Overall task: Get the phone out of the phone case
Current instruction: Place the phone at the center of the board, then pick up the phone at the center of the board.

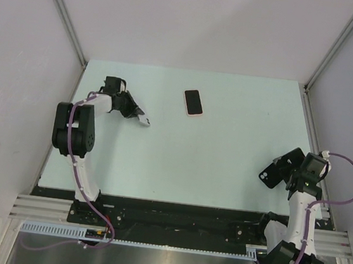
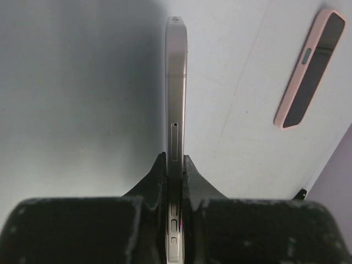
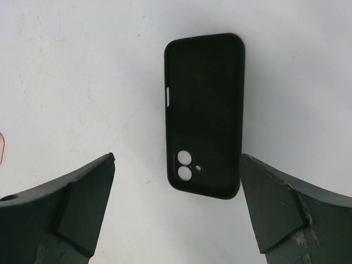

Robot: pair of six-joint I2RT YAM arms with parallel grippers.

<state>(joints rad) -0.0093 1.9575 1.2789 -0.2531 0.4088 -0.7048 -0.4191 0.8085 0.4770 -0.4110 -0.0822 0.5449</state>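
Note:
The phone (image 1: pixel 193 101) lies flat, black screen up, at the table's far middle. The pale pink phone case (image 1: pixel 195 116) shows as a rim around it. Both also show in the left wrist view: the screen (image 2: pixel 320 63) and the pink side (image 2: pixel 292 91). My left gripper (image 1: pixel 134 113) (image 2: pixel 175 159) is to their left, shut on a second thin silver-edged phone (image 2: pixel 176 82) held edge-on above the table. My right gripper (image 1: pixel 279 169) (image 3: pixel 177 159) is open and empty at the near right, over an empty black case (image 3: pixel 204 110) lying inside up.
Grey walls with metal corner posts (image 1: pixel 62 14) close the table on the left, back and right. The arm bases stand on a black rail (image 1: pixel 172 224) along the near edge. The pale table top (image 1: pixel 225 150) lies between the arms.

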